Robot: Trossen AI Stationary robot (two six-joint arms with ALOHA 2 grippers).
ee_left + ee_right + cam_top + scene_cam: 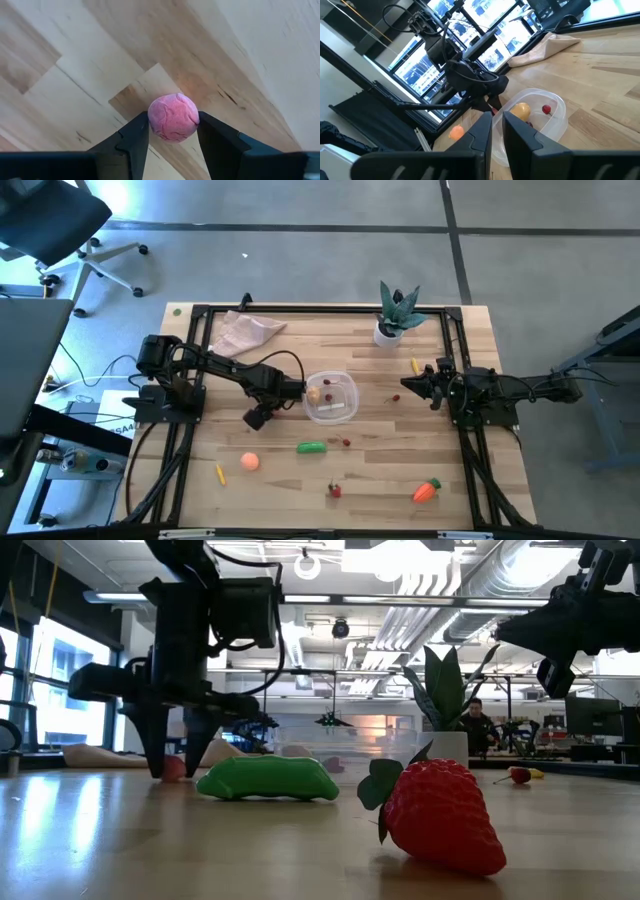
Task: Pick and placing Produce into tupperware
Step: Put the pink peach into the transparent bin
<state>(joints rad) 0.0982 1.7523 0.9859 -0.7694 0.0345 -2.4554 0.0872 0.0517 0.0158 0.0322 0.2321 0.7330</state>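
Pale wooden planks make up the table [300, 490] under me, framed by a dark metal rail, with a grey floor beyond. My left pincer [172, 137] reaches toward the middle of the table, just beside the left rim of the tupperware [345, 385], and its two dark fingers [132, 142] pinch a small pink ball [173, 116] from both sides, right above the wood. The clear round tupperware sits at the table's centre and holds a yellow piece [520, 110] and two small red pieces [546, 109]. My right pincer [410, 383] waits to the right of the tupperware, well apart from it, fingers nearly pressed together and holding nothing. Other produce lies scattered nearer the front edge: a green pepper [312, 447], an orange ball [249, 462], a red strawberry [440, 815] and an orange carrot [427, 491] with a green top. A spiky plant [398, 310] in a white pot and a beige cloth [245, 332] sit along the far edge.
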